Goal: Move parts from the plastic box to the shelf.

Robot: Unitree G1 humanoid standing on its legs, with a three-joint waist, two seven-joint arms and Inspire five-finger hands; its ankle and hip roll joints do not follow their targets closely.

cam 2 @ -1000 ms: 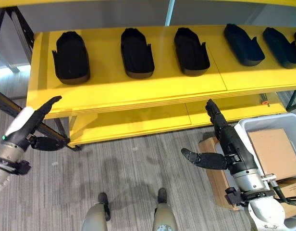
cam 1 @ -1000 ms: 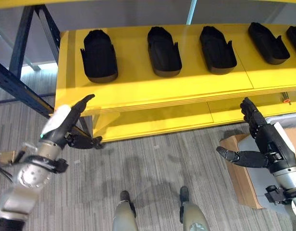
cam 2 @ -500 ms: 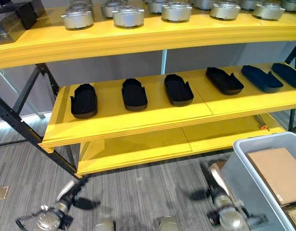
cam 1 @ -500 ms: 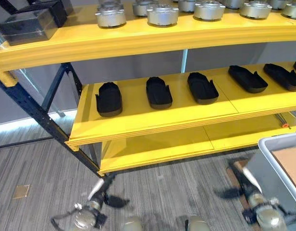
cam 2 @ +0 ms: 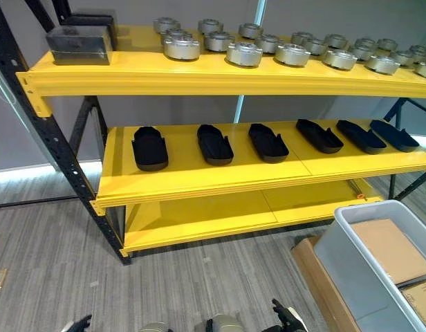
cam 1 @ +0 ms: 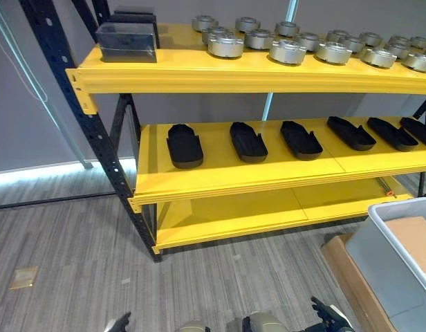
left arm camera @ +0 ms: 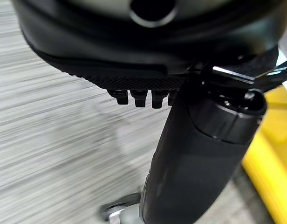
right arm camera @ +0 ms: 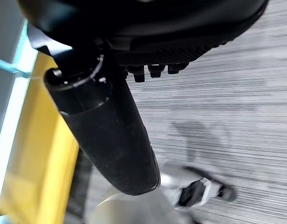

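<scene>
Standing against a grey wall, a yellow shelf (cam 1: 220, 72) on dark blue uprights is seen with three levels. On the top level a row of round silver metal parts (cam 1: 288, 50) is lined up, and at its left end a dark rectangular box (cam 1: 126, 42) is set, with another dark box just behind it. On the middle level six black moulded parts (cam 1: 184, 145) are laid side by side — each apart from its neighbour, their long sides running front to back. The bottom level is bare yellow board.

On the grey striped floor (cam 1: 68, 249) at the lower right the grey plastic box (cam 2: 365, 266) is placed, with brown cardboard (cam 2: 391, 249) boxes lying inside it; whether parts lie under them cannot be told. A flat brown cardboard piece (cam 1: 355, 283) is lying on the floor, touching the box's left side.

The left robot hand (cam 1: 118, 323) is seen at the bottom edge, low over the floor. In its wrist view the thumb is stretched out straight and the fingers are seen only as short stubs — nothing is held. The right robot hand (cam 1: 330, 318) is likewise low over the floor, near the cardboard piece, thumb extended, fingers uncurled, empty.
</scene>
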